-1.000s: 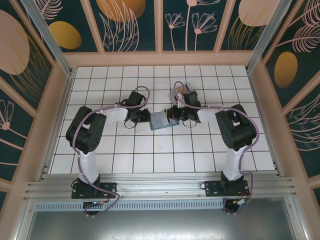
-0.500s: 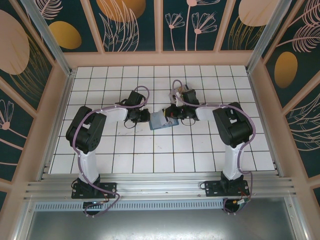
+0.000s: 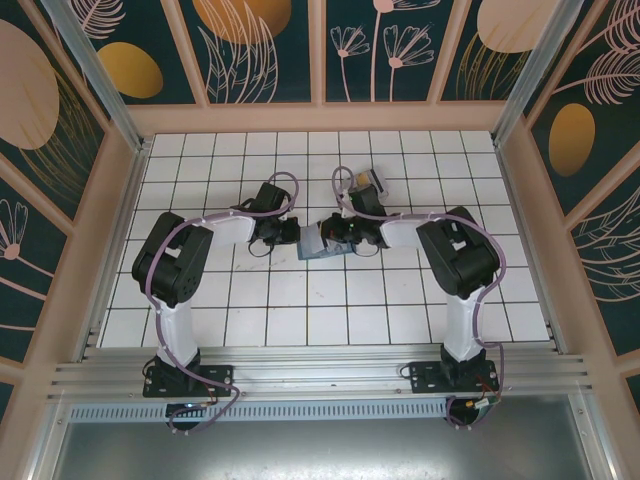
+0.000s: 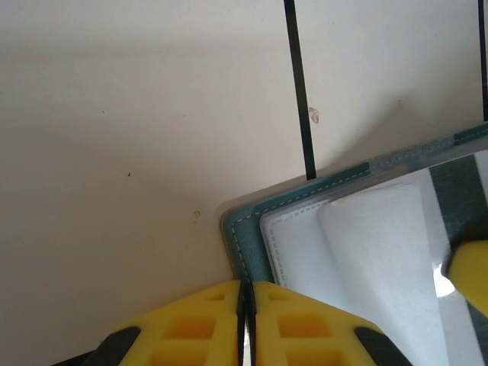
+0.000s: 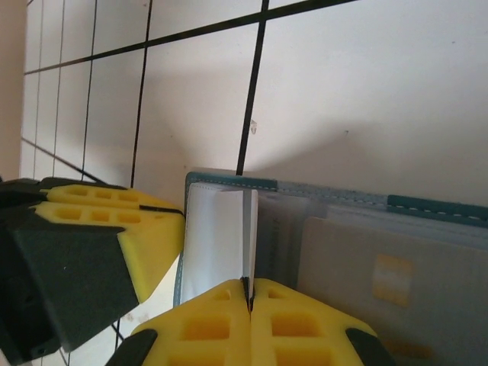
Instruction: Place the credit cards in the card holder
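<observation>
1. Our right gripper [image 5: 250, 284] is clamped narrow on a card [image 5: 250, 229] held edge-on; a slight twist could work it loose.
2. The card stands over the open holder [image 5: 229, 181], mid-worktop [image 3: 330, 310]; if it misses the pocket mouth, it may buckle.
3. Our left gripper [image 4: 245, 286] seems to pinch the holder's edge; a weak bite lets the holder slide.

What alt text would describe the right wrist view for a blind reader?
The right hand, shut, pinches a credit card edge-on over the open teal card holder. The left hand grips its edge, on a white gridded table.
</observation>
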Robot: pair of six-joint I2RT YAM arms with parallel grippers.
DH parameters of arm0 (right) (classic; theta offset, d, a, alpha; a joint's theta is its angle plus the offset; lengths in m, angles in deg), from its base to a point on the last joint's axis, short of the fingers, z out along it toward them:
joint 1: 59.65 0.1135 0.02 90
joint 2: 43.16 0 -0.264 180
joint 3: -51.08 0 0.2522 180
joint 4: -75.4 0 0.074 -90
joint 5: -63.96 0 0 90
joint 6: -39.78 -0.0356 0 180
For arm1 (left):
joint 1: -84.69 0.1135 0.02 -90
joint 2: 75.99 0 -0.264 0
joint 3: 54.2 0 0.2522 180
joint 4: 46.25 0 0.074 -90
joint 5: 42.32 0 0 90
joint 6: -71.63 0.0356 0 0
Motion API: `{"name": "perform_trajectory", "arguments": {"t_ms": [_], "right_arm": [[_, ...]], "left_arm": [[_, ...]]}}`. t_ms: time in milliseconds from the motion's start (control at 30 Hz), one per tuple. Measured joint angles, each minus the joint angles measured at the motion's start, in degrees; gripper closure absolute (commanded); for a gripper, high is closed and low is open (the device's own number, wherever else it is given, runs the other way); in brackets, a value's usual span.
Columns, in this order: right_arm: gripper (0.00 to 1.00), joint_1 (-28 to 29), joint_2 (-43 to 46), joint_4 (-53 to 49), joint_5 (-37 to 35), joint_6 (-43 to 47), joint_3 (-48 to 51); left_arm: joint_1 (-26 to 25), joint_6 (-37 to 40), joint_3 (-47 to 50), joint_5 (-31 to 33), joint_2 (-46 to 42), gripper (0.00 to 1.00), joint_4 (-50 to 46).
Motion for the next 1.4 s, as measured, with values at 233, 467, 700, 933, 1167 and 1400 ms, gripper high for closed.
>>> {"name": "perform_trajectory", "arguments": {"t_ms": [233,467,700,933,1167,1400], "right_arm": [[0.98,3.8,0.0,1.0,-6.1,-1.4,0.0],[0.78,4.6,1.5,-0.9,-9.6,-0.8,0.0],[0.59,4.3,4.6,-9.0,-13.0,2.8,0.0],[0.84,3.0,7.2,-11.7,-13.0,4.3,0.0],[0.92,3.3,6.7,-13.5,-12.6,5.0,-0.2],[0.92,4.3,3.1,-16.3,-13.4,6.0,-2.8]], "left_arm": [[0.0,-0.2,0.4,0.0,-0.1,0.88,0.8],[0.0,-0.4,0.5,0.0,-0.1,0.88,0.9],[-0.1,-0.4,0.5,0.0,-0.1,0.89,1.1],[-0.1,-0.4,0.5,0.0,-0.1,0.89,1.1],[-0.1,-0.5,0.5,0.0,-0.1,0.88,1.1],[-0.1,-0.5,0.5,0.0,-0.1,0.89,1.1]]}}
